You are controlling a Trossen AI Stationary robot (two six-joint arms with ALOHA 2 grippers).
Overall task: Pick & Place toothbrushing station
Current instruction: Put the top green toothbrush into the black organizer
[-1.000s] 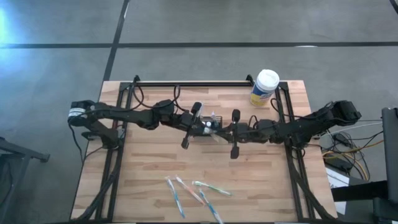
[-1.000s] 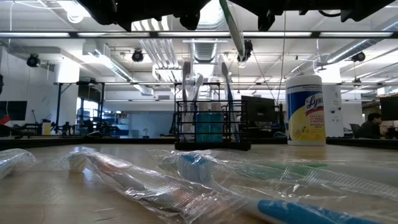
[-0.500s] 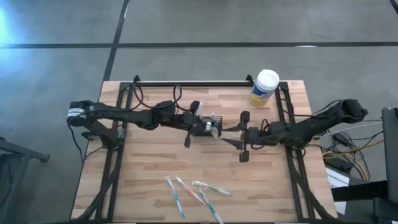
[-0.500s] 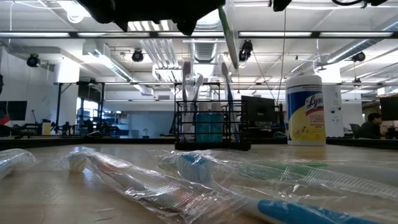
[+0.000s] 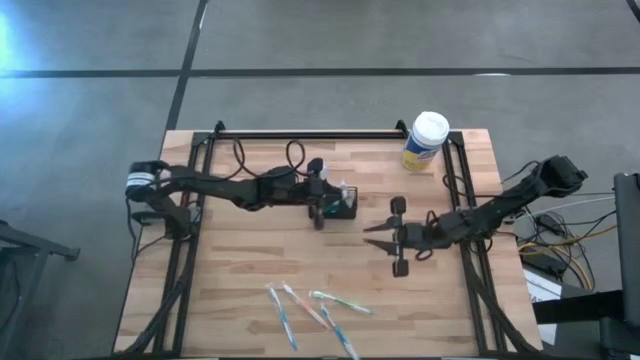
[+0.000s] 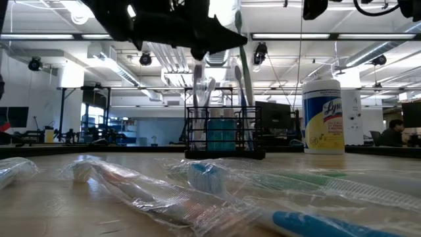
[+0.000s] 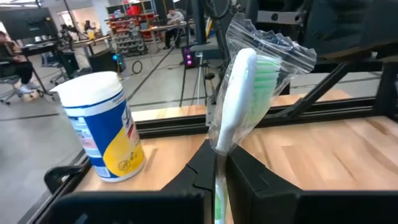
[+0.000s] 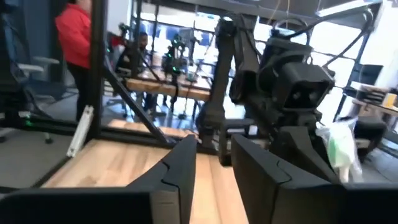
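Toothbrushes stand upright in the toothbrushing station (image 5: 338, 202), the small black wire-mesh holder that sits on the wooden counter (image 5: 250, 270) a little toward 12 o'clock from its middle. In the low view the holder (image 6: 223, 133) rests flat on its base, its long side running across the picture, with a teal item in its middle compartment and pale brush heads rising above its rim. A white-lidded canister (image 5: 426, 141) with a yellow label stands near the counter's 1 o'clock corner, well apart from the holder.

From 9 o'clock the left arm reaches in high and nearly level, its left gripper (image 5: 322, 205) just beside the holder's 9 o'clock side. Its fingers are pinched tight on a wrapped toothbrush (image 7: 244, 93), whose white head and green bristles stick up out of the gripper inside clear plastic, the handle running down between the fingers.

Entering from 3 o'clock, the right arm stretches toward the middle, and the right gripper (image 5: 382, 233) hangs at about 4 o'clock of the holder, apart from it. Its fingers (image 8: 180, 171) stand partly open with nothing between them.

Several more wrapped toothbrushes (image 5: 310, 312) lie flat near the counter's 6 o'clock edge, fanned at slight angles.
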